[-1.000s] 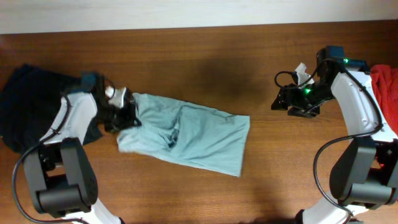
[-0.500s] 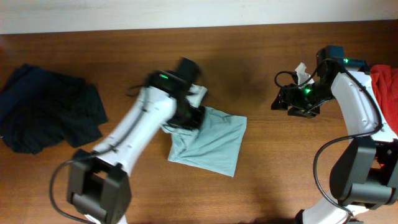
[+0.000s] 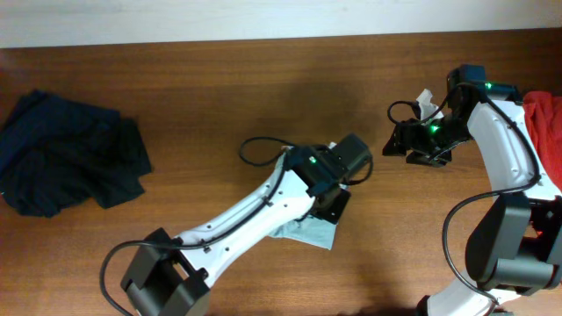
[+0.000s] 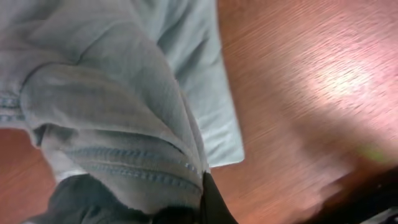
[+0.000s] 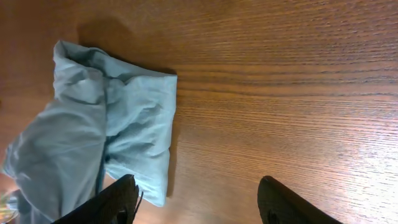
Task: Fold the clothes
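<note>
1. The pale grey-blue T-shirt [image 5: 106, 124] is seen bunched on the table [image 3: 219, 96], with one part doubled over the rest, so its fold is judged about half done
2. The navy garment [image 3: 66, 162] is seen in a loose heap well to the left of the T-shirt, not yet folded
3. The red garment [image 3: 546, 132] is seen well to the right of the T-shirt, also not folded as far as can be told
4. The left gripper [image 3: 332, 206] is clenched on a fold of the T-shirt
5. The right gripper [image 3: 399, 145] is held spread wide with nothing in it, near the T-shirt's right side but apart from it
</note>
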